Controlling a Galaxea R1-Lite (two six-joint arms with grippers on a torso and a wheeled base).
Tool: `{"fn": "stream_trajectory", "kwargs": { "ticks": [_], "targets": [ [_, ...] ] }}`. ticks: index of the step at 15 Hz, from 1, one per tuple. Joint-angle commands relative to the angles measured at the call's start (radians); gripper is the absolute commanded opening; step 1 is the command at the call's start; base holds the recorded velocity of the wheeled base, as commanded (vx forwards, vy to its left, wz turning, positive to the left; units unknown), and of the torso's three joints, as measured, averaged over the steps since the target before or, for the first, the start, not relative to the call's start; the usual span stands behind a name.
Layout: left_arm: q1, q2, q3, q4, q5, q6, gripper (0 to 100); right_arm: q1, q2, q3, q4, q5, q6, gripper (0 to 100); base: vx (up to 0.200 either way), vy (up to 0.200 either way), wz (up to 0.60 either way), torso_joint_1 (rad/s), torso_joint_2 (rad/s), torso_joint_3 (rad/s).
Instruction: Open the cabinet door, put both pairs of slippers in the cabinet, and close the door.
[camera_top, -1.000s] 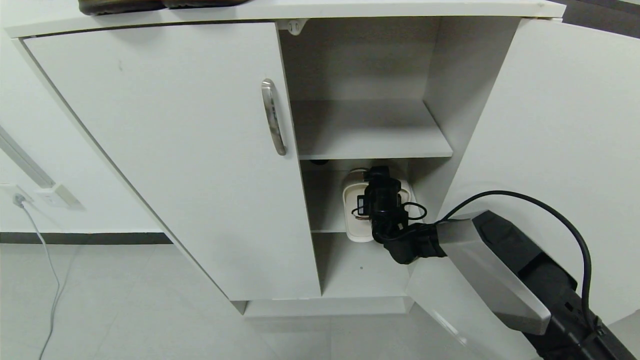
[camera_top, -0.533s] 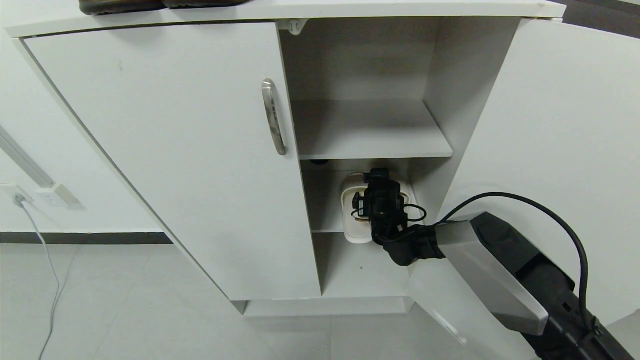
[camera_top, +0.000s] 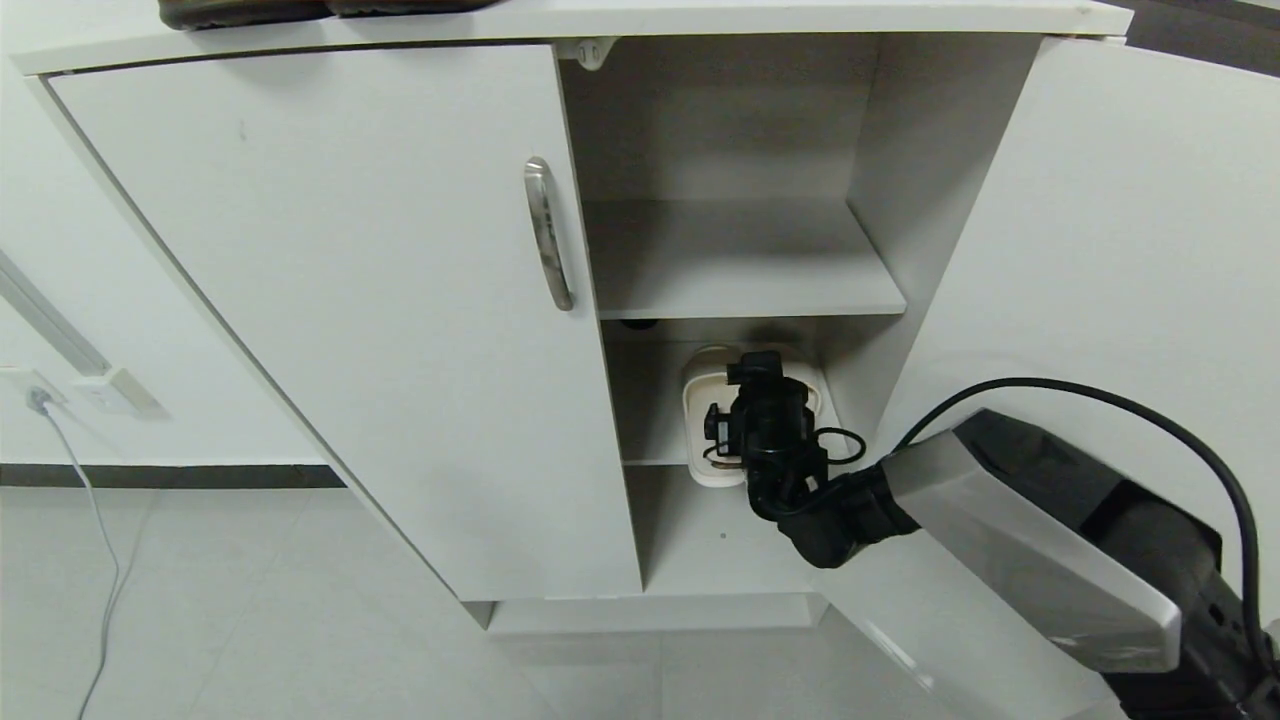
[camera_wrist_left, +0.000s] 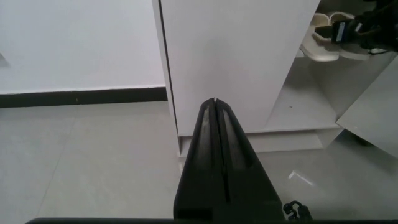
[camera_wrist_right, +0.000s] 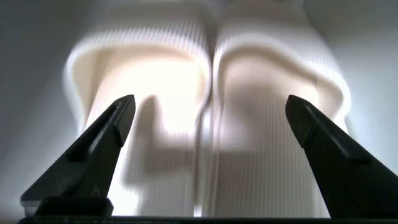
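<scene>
The white cabinet (camera_top: 920, 160) is tall, smooth and boxy. Its right door (camera_top: 1120, 250) is swung wide open. Its left door (camera_top: 330, 300) is closed, flat and plain, with a long shiny metal handle (camera_top: 548, 235) that curves a little. The floor (camera_top: 250, 620) is pale grey tile and a bit glossy. Inside, the top shelf (camera_top: 740, 260) is a flat white board. The right end effector (camera_top: 760, 375) is black and reaches into the space under that shelf, just above the cream slippers (camera_top: 705, 420). In the right wrist view its two dark pointed fingers (camera_wrist_right: 106, 137) are spread wide apart and hold nothing; the cream slippers (camera_wrist_right: 186, 124) lie side by side past the gap, touching each other. They look soft and thick, with fine ribbed lines and round edges. They sit on the lower shelf, and their near ends poke a little over its front edge. The left end effector (camera_wrist_left: 214, 102) is black and narrow, with its fingers pressed together and nothing held, low over the floor in front of the closed door. A dark pair of slippers (camera_top: 240, 10) sits on top of the cabinet, at its left end.
</scene>
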Motion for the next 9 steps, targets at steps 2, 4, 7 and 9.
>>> {"fn": "stream_trajectory", "kwargs": {
  "ticks": [2, 4, 7, 9],
  "targets": [
    [0.000, 0.002, 0.000, 0.000, -0.001, 0.000, 0, 0.055, -0.217, 0.298, -0.100, 0.000, 0.000, 100, 0.000, 0.000, 0.00, 0.000, 0.00, 0.000],
    [0.000, 0.002, 0.000, 0.000, -0.001, 0.002, 0, 0.081, -0.298, 0.444, -0.153, 0.000, 0.006, 100, 0.000, 0.000, 0.00, 0.000, 0.00, 0.000],
    [0.000, 0.002, 0.000, 0.001, -0.002, 0.002, 0, 0.143, -0.418, 0.688, -0.273, 0.003, 0.031, 100, 0.000, 0.000, 0.00, 0.000, 0.00, 0.000],
    [0.000, 0.002, 0.000, 0.001, -0.002, 0.002, 0, 0.173, -0.471, 0.783, -0.313, 0.005, 0.032, 100, 0.000, 0.000, 0.00, 0.000, 0.00, 0.000]
  ]
}}
